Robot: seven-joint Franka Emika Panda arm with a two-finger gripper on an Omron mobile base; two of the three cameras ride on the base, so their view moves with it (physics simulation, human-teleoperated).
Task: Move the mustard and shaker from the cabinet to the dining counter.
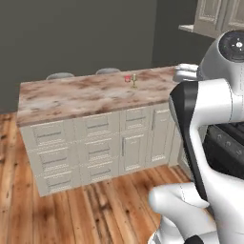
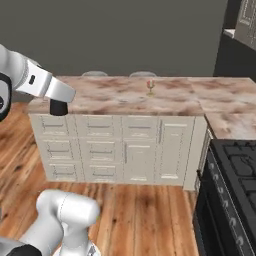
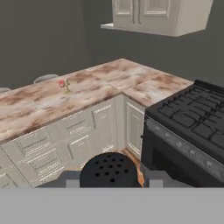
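Observation:
In the hand view, the black shaker [image 3: 109,168] shows its round, perforated top at the bottom centre. My gripper [image 3: 111,180] is shut on it, with a grey fingertip on either side. The shaker hangs in the air, well back from the dining counter [image 3: 35,105], the long marbled top over pale drawers [image 1: 71,97] [image 2: 110,97]. The beige cabinet [image 3: 157,15] hangs on the wall above and beyond the stove corner [image 1: 214,19]. The mustard is out of view.
A small red cup [image 1: 127,78] and a beige goblet [image 1: 134,81] [image 2: 150,87] stand near the dining counter's far edge. A black stove [image 3: 192,113] [image 2: 235,170] sits to the right, next to a shorter marbled counter [image 3: 153,83]. Two grey stools [image 1: 59,75] stand behind the counter. Below is wooden floor [image 2: 140,210].

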